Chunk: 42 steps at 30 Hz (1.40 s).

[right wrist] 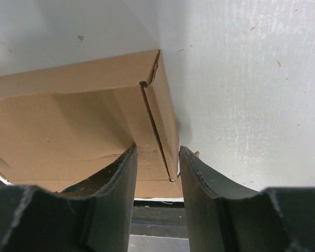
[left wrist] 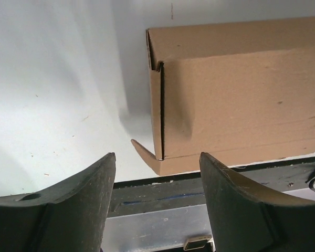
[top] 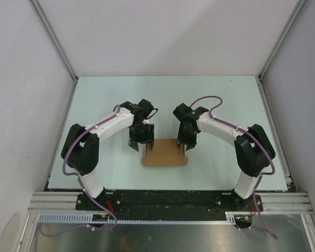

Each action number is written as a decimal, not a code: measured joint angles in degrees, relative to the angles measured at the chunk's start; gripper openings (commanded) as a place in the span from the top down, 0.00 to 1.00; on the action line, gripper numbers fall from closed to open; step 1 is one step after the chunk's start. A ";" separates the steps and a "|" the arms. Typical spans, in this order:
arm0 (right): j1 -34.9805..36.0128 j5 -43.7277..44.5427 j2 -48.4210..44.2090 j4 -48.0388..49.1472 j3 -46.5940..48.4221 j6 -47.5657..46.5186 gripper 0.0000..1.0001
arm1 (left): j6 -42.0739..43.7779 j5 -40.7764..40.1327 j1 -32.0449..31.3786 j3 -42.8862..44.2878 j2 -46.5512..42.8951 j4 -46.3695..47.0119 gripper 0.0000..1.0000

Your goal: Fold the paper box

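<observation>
The paper box (top: 165, 154) is brown cardboard, folded into a low closed rectangular box lying between my two grippers near the table's front edge. My left gripper (top: 138, 143) is open and empty astride the box's left end. In the left wrist view the gripper's fingers are either side of the box's left edge, and a small flap corner (left wrist: 145, 153) sticks out at the near corner. My right gripper (top: 182, 145) is at the box's right end. In the right wrist view its jaws (right wrist: 158, 152) are narrowly apart, straddling the box's right edge (right wrist: 163, 121). The left fingertip lies over the lid and the right one is beside the end wall.
The pale table (top: 226, 100) is fenced by white walls with metal frame rails at the back and sides. The black base rail (top: 168, 198) and an aluminium plate run just past the table's front edge, close to the box.
</observation>
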 measured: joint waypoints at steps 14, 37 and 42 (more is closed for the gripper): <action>-0.07 -1.14 0.96 0.17 0.00 -1.18 0.57 | -0.07 -1.55 0.00 -2.58 1.09 1.84 0.33; -0.63 -3.30 1.27 4.98 -0.33 -4.04 0.55 | -3.06 -0.76 -0.26 -3.26 1.99 8.04 0.38; -1.49 -4.87 2.08 5.57 -0.33 -5.07 0.55 | -3.96 0.37 -0.26 -2.73 2.84 8.83 0.39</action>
